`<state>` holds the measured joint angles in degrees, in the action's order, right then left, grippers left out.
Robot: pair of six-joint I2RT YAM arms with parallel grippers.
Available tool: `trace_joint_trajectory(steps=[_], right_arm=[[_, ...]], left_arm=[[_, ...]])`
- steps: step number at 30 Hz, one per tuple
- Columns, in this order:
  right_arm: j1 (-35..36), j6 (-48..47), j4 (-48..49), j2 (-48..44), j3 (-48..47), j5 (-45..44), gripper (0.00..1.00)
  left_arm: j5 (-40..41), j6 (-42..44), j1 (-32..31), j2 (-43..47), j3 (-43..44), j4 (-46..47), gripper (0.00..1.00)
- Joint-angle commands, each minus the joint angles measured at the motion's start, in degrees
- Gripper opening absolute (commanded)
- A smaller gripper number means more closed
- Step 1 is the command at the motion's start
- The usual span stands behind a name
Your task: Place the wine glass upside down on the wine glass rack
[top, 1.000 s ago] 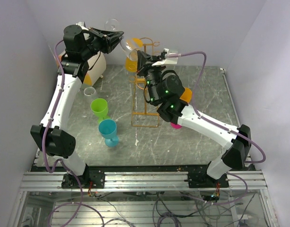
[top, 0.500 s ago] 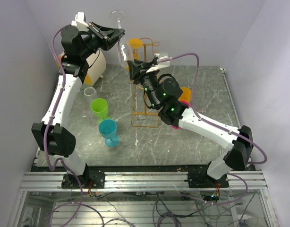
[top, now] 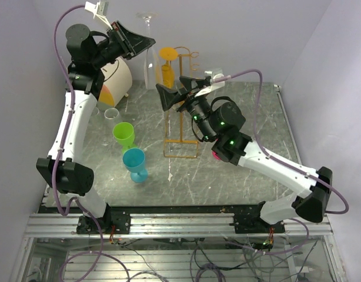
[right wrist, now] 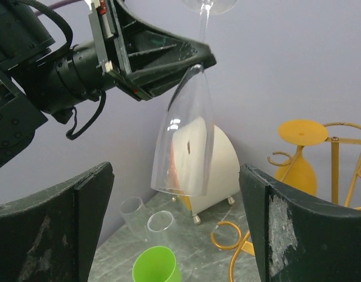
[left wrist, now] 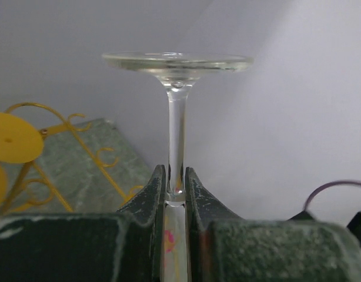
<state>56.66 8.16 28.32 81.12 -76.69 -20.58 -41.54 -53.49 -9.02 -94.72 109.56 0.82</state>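
The clear wine glass (top: 149,69) hangs upside down in the air at the back, foot (left wrist: 177,60) on top and bowl (right wrist: 185,141) pointing down. My left gripper (top: 146,42) is shut on its stem (left wrist: 176,135), just above the bowl. My right gripper (top: 176,91) stands wide open a little in front of the bowl, its fingers (right wrist: 80,223) apart from the glass. The orange-yellow wine glass rack (top: 180,120) stands just right of the glass, its loops (left wrist: 92,153) empty on the near side. A yellow glass (top: 167,63) hangs on it upside down.
A green cup (top: 124,134), a blue cup (top: 135,163) and a clear tumbler (top: 112,114) stand left of the rack. A cream and orange container (top: 117,79) sits at the back left below the left arm. Something pink (top: 217,155) lies under the right arm.
My right gripper has opened and drawn back from the glass bowl. My left arm has raised the glass and turned it foot up, bowl down.
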Motion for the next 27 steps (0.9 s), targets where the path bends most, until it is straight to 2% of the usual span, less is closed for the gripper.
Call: trace_joint_trajectory(steps=[1, 3, 7, 13, 17, 19, 21, 23, 25, 27], right_arm=[[0.2, 1.1, -5.4, -4.6, 1.2, 1.4, 0.88], [0.2, 1.3, -7.4, -6.3, 1.4, 0.9, 0.89], [0.3, 1.5, -9.6, -9.5, 2.5, -0.8, 0.89], [0.2, 1.7, -16.6, -10.3, 0.6, -4.2, 0.89], [0.1, 5.8, -25.8, -7.7, -3.2, -17.7, 0.92], [-0.9, 9.0, -34.7, -5.6, -7.2, -25.4, 0.93], [-5.2, 17.8, -50.2, -3.2, -15.8, -29.4, 0.93], [-12.3, 25.8, -59.7, -4.3, -15.9, -26.1, 0.92], [-18.5, 28.5, -58.7, -9.3, -10.0, -20.4, 0.86], [-22.8, 30.0, -58.0, -13.6, -5.5, -17.0, 0.85]], left_arm=[[-4.2, 20.7, 1.8, 2.8, 6.5, -11.9, 0.07], [-3.5, 29.1, 3.2, 4.0, 8.5, -18.2, 0.07], [-1.9, 39.2, 7.8, 7.1, 7.1, -22.7, 0.07], [0.8, 49.6, 10.9, 11.2, -3.2, -18.5, 0.07], [2.6, 53.5, 10.0, 9.6, -8.4, -13.8, 0.07], [3.2, 55.6, 8.9, 7.8, -9.2, -12.5, 0.07], [4.1, 57.9, 7.1, 6.9, -11.2, -10.4, 0.07], [5.4, 59.6, 5.5, 6.3, -14.1, -6.9, 0.07], [4.9, 60.8, 4.6, 5.8, -16.9, -2.7, 0.07], [4.3, 61.2, 3.8, 4.8, -19.1, 1.9, 0.07]])
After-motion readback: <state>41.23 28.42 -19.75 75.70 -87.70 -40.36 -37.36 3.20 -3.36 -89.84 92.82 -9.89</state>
